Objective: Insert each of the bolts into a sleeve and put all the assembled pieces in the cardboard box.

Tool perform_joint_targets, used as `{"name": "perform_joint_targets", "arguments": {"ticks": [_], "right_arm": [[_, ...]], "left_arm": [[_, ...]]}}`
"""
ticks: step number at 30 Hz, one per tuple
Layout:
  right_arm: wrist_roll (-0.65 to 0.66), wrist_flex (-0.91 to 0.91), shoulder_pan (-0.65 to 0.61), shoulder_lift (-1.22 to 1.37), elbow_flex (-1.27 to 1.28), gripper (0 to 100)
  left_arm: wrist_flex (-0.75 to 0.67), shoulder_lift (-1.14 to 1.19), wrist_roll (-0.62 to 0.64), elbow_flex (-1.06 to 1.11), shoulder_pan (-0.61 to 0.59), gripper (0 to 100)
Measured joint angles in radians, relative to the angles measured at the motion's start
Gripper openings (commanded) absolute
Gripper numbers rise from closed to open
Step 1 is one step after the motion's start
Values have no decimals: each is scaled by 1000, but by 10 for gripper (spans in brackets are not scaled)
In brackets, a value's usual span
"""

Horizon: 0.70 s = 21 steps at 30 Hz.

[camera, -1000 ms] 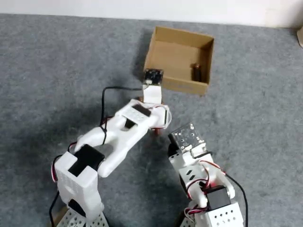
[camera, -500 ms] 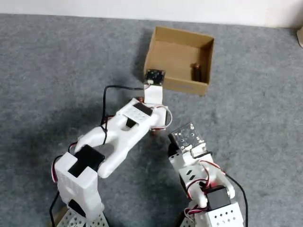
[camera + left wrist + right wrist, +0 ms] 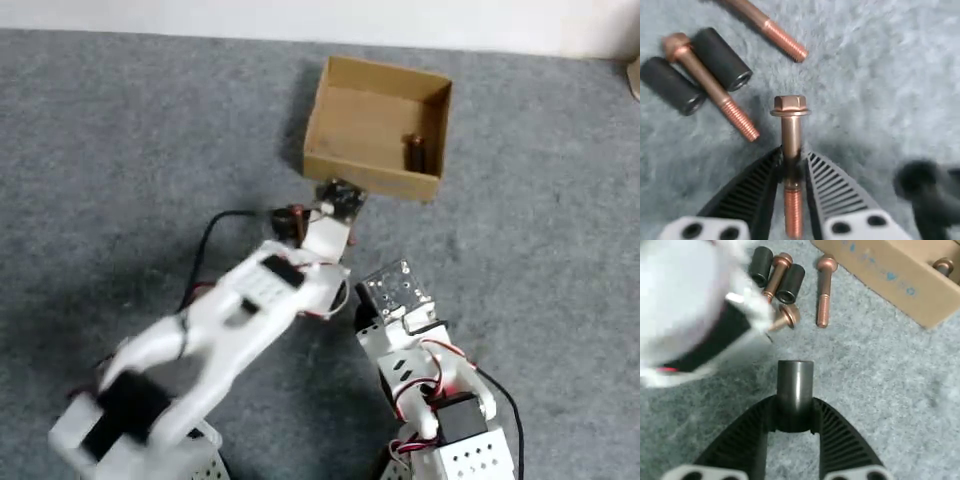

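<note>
My left gripper [image 3: 791, 152] is shut on a copper bolt [image 3: 790, 125], gripped by the shank with the hex head pointing away, above the carpet. My right gripper [image 3: 795, 407] is shut on a black sleeve [image 3: 795, 382], open end forward. The held bolt's head [image 3: 787, 315] hangs just beyond that sleeve, to one side. On the carpet lie two black sleeves [image 3: 722, 57] [image 3: 670, 85] with a bolt [image 3: 705, 82] between them, and another loose bolt [image 3: 770, 27]. The cardboard box [image 3: 345, 170] holds one assembled piece [image 3: 413, 152]. In the high view the left arm [image 3: 250, 300] slants toward the box front.
Grey carpet covers the table. The box front wall [image 3: 890, 275] stands close behind the loose parts [image 3: 824, 290]. The right arm [image 3: 420, 360] sits at the lower right, its wrist close beside the left arm's.
The left arm has swung and tilted, blurred by motion; its gripper end shifted back, away from the box wall. The right arm has stayed where it was.
</note>
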Motion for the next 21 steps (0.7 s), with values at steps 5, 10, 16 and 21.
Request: {"name": "perform_joint_targets", "arguments": {"ticks": [5, 10, 16, 21], "right_arm": [[0, -2, 0, -3, 0, 5], [0, -2, 0, -29, 2, 5], [0, -2, 0, -84, 46, 5], [0, -37, -6, -84, 52, 5]], "left_arm": [[0, -359, -20, 169, 0, 5], [-11, -729, -20, 330, 2, 5], [-241, -1109, -21, 623, 2, 5], [-416, -1344, -21, 809, 0, 5]]}}
